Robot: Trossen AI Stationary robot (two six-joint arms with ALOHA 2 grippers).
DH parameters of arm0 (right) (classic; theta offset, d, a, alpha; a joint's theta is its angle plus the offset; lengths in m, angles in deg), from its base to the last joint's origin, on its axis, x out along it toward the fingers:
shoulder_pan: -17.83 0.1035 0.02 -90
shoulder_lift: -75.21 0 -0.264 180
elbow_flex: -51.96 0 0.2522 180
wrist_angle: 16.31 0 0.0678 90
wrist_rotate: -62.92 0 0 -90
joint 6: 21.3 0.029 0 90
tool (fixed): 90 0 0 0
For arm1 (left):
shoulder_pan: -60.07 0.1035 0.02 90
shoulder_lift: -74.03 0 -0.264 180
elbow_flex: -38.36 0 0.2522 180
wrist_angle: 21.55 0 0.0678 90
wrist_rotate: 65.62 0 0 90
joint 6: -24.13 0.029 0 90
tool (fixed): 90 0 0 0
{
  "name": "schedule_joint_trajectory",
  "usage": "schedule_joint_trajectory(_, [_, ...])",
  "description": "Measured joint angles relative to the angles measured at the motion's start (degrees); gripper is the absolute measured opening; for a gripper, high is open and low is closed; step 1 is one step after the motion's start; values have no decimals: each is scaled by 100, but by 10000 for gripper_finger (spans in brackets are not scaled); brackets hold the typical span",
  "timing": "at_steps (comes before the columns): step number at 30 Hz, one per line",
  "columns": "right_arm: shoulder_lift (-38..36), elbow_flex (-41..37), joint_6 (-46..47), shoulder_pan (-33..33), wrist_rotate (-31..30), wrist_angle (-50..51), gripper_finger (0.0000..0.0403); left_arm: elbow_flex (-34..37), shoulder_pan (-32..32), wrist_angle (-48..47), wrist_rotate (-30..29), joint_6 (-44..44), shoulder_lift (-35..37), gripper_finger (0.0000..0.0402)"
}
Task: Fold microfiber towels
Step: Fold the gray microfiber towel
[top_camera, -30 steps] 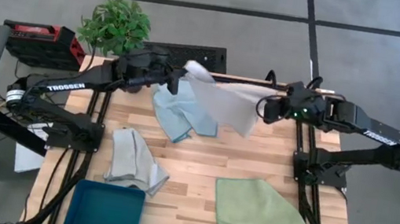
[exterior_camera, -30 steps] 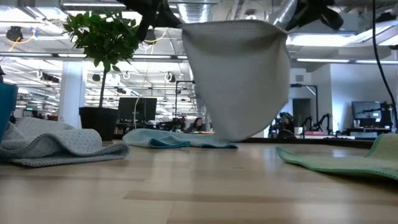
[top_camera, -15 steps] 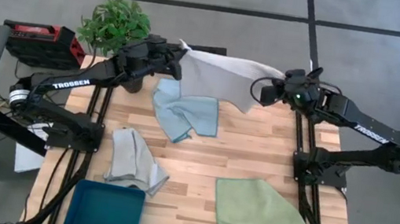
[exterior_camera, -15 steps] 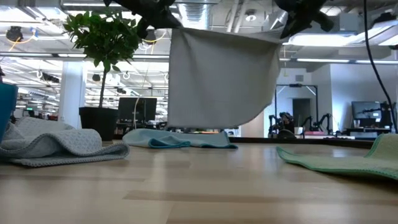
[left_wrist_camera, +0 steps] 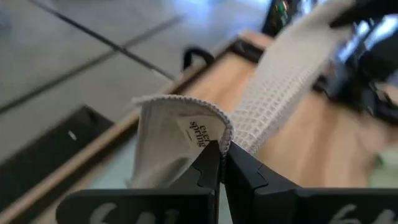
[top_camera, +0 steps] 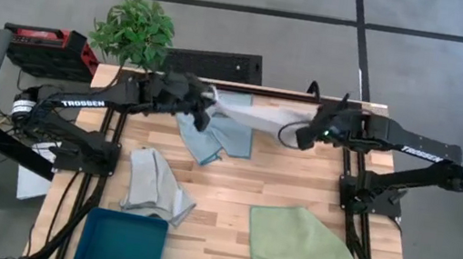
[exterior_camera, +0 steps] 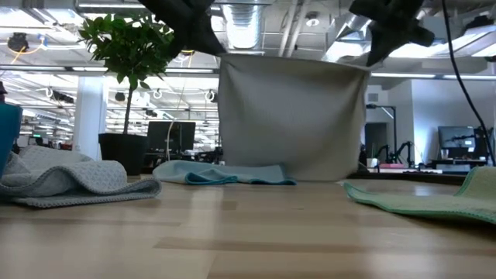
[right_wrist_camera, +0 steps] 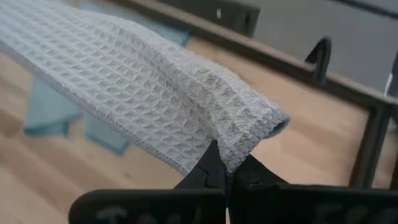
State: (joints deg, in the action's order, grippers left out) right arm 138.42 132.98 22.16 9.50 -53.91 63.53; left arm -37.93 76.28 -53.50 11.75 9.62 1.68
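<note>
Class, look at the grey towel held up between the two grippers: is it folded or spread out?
Spread out: the grey towel hangs flat, one top corner pinched by the left gripper, the other by the right gripper.

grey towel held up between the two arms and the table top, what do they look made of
Grey towel: soft woven cloth, apparently waffle-weave microfiber, matte; a grid of small pockets shows, with a stitched hem and a sewn label, and it drapes limp. Table: looks like pale wood planks, smooth, faintly glossy; grain lines and board seams show.

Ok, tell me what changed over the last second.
Both arms lowered the grey towel they hold stretched between them; its bottom edge now reaches about table level. The left pincer and right pincer stayed clamped on its corners. The blue towel, the other grey towel, the green towel and the bin stayed put.
</note>
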Motion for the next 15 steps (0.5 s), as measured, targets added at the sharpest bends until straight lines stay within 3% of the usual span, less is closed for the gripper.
schedule_joint_trajectory(6, [378,-79,558,593,51,112,8,0,-552,-721,-23,-486,0,0])
schedule_joint_trajectory(15, [1115,-214,771,1556,1169,-201,8,0,-1185,-2003,-25,-1221,-2,0])
